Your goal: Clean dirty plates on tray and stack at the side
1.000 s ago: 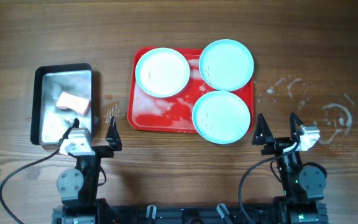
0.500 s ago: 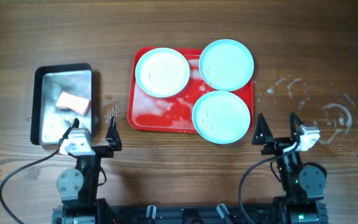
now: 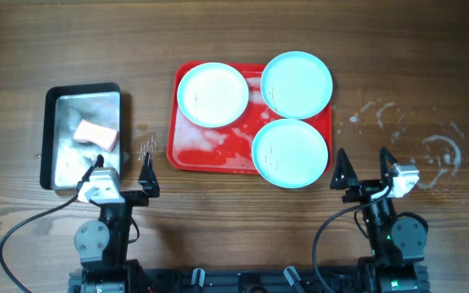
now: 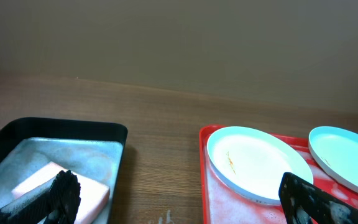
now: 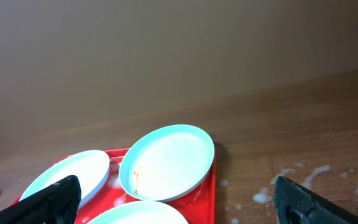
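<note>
Overhead view: a red tray (image 3: pixel 187 155) is seen at the middle of the wooden counter (image 3: pixel 243 228), its bare floor smeared with white foam. Three pale blue plates are carried on it. The upper-left plate (image 3: pixel 212 94) is filmed with white. The upper-right plate (image 3: pixel 296 85) overhangs the far rim. The lower-right plate (image 3: pixel 290 152) overhangs the near rim. A metal pan (image 3: pixel 55 110) is set well apart to the left, with a pink sponge (image 3: pixel 96 134) lying in it. Dried suds (image 3: pixel 430 150) are spread over the counter to the right. Both arms are folded low at the near edge. The left tool (image 3: pixel 123 171) is placed between pan and tray, and the right tool (image 3: pixel 365 167) just right of the tray. Both have their jaws spread wide and nothing between them.

Left wrist view: the sponge (image 4: pixel 86 190) is shown resting on the wet floor of the pan (image 4: pixel 114 134). An orange streak, barely visible from above, is made out on the upper-left plate (image 4: pixel 260 163). The upper-right plate (image 4: pixel 347 152) is cut by the frame edge. The left tool (image 4: pixel 178 186) is held level, its fingers (image 4: pixel 309 202) far apart.

Right wrist view: a brownish streak is seen on the upper-right plate (image 5: pixel 166 162). The upper-left plate (image 5: pixel 73 174) lies to its left, and only the rim of the lower-right plate (image 5: pixel 142 214) is visible. The tray (image 5: pixel 211 193) and suds (image 5: pixel 291 177) are seen low; only a corner of the pan is in this view, at the left edge. The right tool (image 5: pixel 179 199) is level, jaws apart.
</note>
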